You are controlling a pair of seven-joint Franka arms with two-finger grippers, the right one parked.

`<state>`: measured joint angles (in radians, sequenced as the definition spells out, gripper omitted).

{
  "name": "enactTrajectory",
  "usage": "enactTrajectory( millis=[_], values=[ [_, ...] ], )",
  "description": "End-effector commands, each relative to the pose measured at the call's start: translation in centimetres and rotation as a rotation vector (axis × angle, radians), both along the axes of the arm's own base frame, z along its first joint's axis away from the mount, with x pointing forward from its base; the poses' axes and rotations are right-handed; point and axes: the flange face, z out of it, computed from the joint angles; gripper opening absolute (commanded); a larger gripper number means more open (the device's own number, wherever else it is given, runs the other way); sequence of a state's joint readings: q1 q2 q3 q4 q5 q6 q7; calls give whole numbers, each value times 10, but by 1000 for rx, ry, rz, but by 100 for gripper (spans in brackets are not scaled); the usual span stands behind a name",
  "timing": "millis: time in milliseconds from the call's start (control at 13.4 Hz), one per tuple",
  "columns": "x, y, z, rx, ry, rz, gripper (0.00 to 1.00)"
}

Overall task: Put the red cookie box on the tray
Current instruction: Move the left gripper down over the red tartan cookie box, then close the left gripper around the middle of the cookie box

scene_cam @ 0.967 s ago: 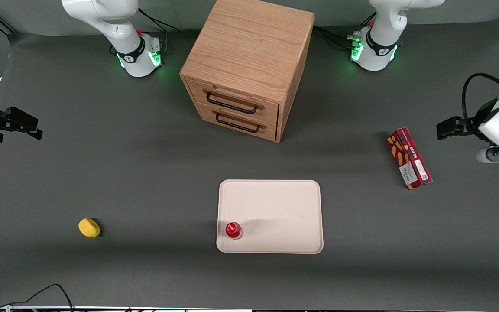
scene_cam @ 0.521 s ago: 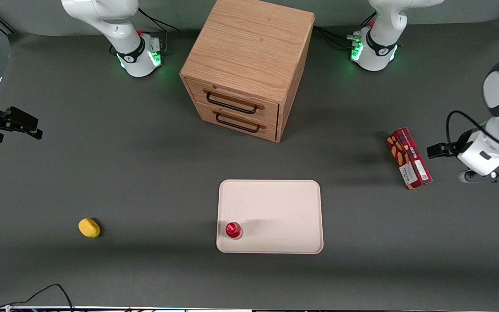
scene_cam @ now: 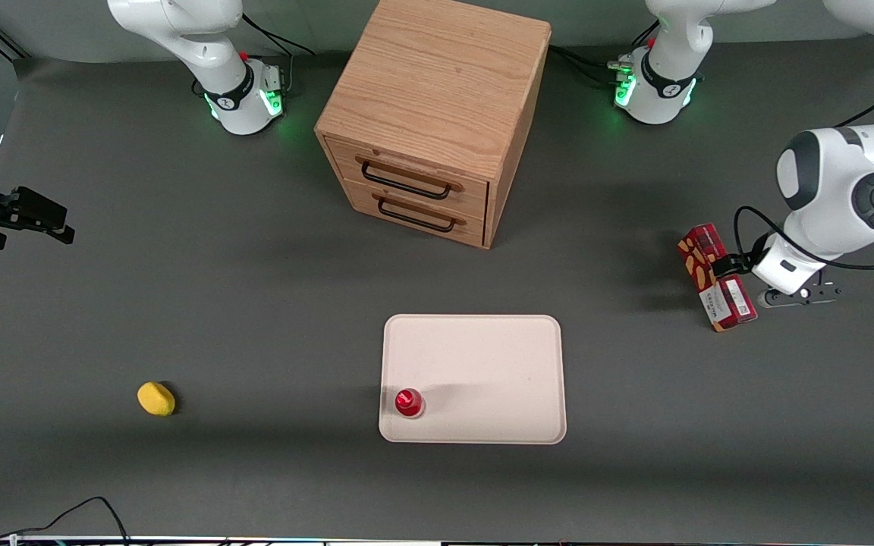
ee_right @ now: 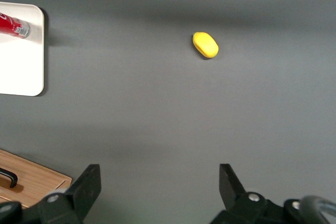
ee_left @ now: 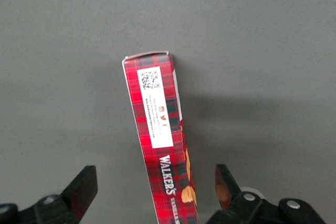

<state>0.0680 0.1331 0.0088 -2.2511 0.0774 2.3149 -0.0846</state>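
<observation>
The red cookie box (scene_cam: pixel 722 305) lies on a long narrow side on the dark table toward the working arm's end, well apart from the tray (scene_cam: pixel 482 356). In the left wrist view the box (ee_left: pixel 156 129) shows its tartan print, white label and white lettering. My left gripper (scene_cam: pixel 733 267) hovers over the middle of the box. It is open (ee_left: pixel 155 178), with one finger on each long side of the box and a gap between each finger and the box. The cream-white tray lies nearer the front camera than the cabinet.
A small red-capped object (scene_cam: pixel 409 402) stands in one corner of the tray. A wooden two-drawer cabinet (scene_cam: pixel 429 114) stands farther from the camera than the tray. A yellow rounded object (scene_cam: pixel 156 398) lies toward the parked arm's end.
The left arm has swung in from the table's edge and now has its gripper over the cookie box. The box, the tray and the other objects have not moved.
</observation>
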Motion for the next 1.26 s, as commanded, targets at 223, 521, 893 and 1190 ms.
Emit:
enactTrajectory(
  millis=[223,521,893,1190],
  values=[
    [0,7,-25,3,-42,130,100],
    [6,0,-47,-1,-78,172,100],
    [7,-3,-61,-3,-88,188,100],
    [7,-4,-64,-3,-84,188,100]
  ],
)
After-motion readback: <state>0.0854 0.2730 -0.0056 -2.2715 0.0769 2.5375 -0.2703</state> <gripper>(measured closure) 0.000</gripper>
